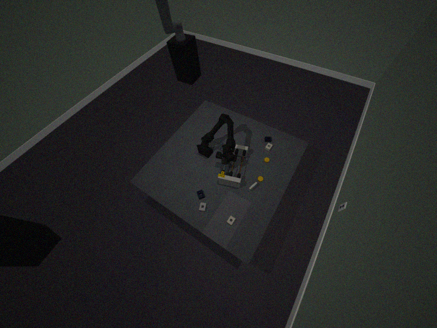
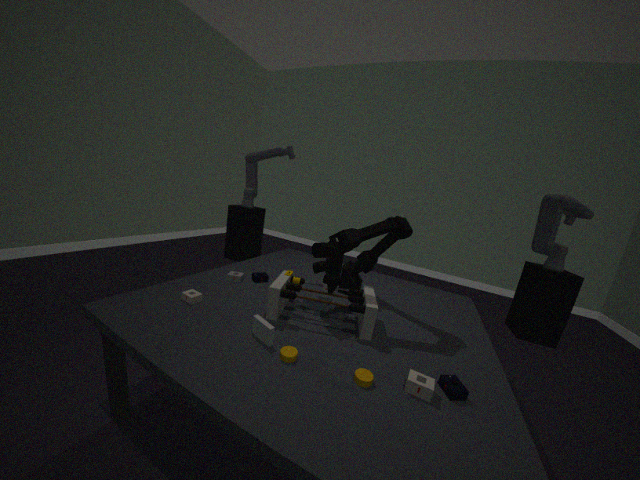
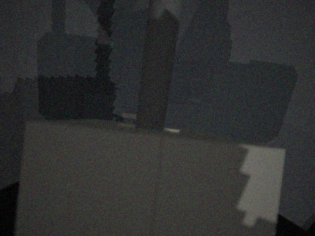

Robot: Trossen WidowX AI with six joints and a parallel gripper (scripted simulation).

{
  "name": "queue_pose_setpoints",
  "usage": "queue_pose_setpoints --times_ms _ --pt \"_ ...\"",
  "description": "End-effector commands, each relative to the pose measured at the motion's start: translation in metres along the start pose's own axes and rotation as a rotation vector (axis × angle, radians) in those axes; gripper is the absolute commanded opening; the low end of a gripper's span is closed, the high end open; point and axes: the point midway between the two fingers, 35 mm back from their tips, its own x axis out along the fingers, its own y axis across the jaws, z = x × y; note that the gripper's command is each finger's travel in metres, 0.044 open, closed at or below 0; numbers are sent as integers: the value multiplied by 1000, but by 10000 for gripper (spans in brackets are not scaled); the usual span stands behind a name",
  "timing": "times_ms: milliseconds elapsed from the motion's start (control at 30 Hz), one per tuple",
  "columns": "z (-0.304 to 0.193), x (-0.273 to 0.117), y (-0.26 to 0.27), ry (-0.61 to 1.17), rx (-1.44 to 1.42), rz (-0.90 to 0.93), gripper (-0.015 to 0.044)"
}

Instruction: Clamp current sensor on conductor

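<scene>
The current sensor (image 3: 96,173) fills the lower wrist view as a pale block. Its two halves meet at a thin middle seam. The conductor (image 3: 156,77) runs up from between them. My gripper (image 1: 228,162) (image 2: 333,290) (image 3: 154,204) is shut on the sensor, with dark finger parts at the wrist view's bottom corners. It is over the conductor nearest the yellow LOAD marker (image 1: 221,174) (image 2: 288,272), inside the rack. The sensor's arrow and its latch cannot be made out, and the arm and darkness hide the sensor in the top and exterior views.
The rack's white end blocks (image 1: 229,179) (image 2: 368,316) carry the neighbouring orange conductors (image 1: 241,163) (image 2: 322,301) beside the gripper. Yellow discs (image 1: 260,178) (image 2: 364,378), a thin white plate (image 1: 253,186) (image 2: 263,330), white boxes (image 1: 231,220) (image 2: 420,385) and dark boxes (image 1: 201,194) (image 2: 452,387) stand around the rack.
</scene>
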Motion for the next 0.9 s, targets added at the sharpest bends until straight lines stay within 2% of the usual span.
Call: queue_pose_setpoints --times_ms 0,233,633,867 --pt "0 0 0 0 1 0 263" --pt "1 -1 0 0 1 8 440" --pt "0 0 0 0 1 1 133" --pt "0 0 0 0 1 1 86"
